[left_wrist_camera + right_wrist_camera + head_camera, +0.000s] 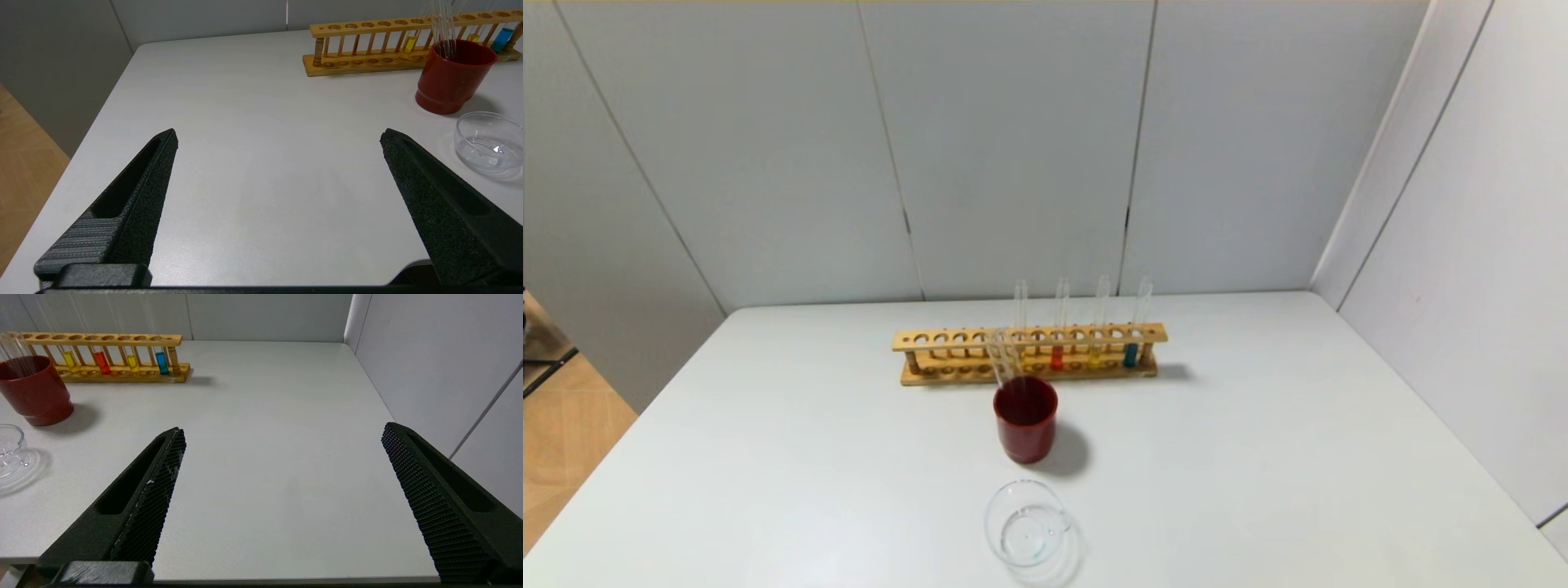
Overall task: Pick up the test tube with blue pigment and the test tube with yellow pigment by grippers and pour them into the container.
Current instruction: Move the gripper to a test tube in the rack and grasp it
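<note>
The test tube with blue pigment (1130, 354) stands at the right end of a wooden rack (947, 340). It also shows in the right wrist view (162, 362) and the left wrist view (501, 38). The test tube with yellow pigment (1094, 357) (131, 362) stands beside it. A second yellow tube (69, 361) (408, 44) stands farther left. The clear glass container (1025, 535) (488, 143) (8, 453) sits empty at the table's front. My left gripper (280, 136) and right gripper (282, 430) are open and empty, well above the front of the table, out of the head view.
A dark red cup (1025, 418) (453, 77) (34, 392) holding empty glass tubes stands between rack and container. A tube with red-orange liquid (1057, 358) (102, 362) stands between the two yellow ones. A wall panel (1462, 245) borders the table on the right.
</note>
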Controlling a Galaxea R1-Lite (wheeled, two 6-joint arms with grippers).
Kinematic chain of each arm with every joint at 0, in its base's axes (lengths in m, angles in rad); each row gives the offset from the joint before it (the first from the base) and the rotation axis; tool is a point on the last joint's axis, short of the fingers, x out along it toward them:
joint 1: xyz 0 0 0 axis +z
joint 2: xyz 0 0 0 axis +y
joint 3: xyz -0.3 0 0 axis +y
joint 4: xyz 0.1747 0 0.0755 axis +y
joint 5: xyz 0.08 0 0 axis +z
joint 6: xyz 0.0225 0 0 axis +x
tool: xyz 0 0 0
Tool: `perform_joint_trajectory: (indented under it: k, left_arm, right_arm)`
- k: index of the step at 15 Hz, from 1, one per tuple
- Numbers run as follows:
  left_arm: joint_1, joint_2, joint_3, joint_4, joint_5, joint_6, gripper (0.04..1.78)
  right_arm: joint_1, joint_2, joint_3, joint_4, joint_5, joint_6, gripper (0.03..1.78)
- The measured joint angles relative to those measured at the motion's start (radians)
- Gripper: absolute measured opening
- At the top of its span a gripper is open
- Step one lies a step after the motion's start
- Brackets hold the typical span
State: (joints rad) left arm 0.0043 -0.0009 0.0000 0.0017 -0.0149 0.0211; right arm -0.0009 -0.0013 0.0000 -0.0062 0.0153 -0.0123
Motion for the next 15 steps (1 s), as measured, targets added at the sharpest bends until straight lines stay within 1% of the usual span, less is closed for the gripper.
perform_joint_trajectory:
  k: [3,6,8,9,10,11,13,15]
  left_arm:
    - [0.000,0.000,0.000,0.000,0.000,0.000,1.75]
    - [0.000,0.000,0.000,0.000,0.000,0.000,1.75]
    - [0.000,0.000,0.000,0.000,0.000,0.000,1.75]
    - [0.000,0.000,0.000,0.000,0.000,0.000,1.75]
    - [0.000,0.000,0.000,0.000,0.000,0.000,1.75]
    - [0.000,0.000,0.000,0.000,0.000,0.000,1.75]
    - [0.000,0.000,0.000,0.000,-0.001,0.000,1.75]
    - [0.000,0.000,0.000,0.000,0.000,0.000,1.75]
  right_arm:
    - [0.000,0.000,0.000,0.000,0.000,0.003,1.75]
    - [0.001,0.000,0.000,-0.001,0.000,-0.007,1.75]
    - [0.001,0.000,-0.003,-0.003,0.010,-0.036,1.75]
    - [0.001,0.000,-0.016,-0.002,0.017,-0.032,1.75]
    - [0.001,0.000,-0.048,0.006,0.031,-0.019,1.75]
    - [0.001,0.003,-0.101,0.025,0.052,0.007,1.75]
    - [0.001,0.015,-0.230,0.087,0.102,0.050,1.75]
    - [0.001,0.049,-0.367,0.144,0.147,0.067,1.75]
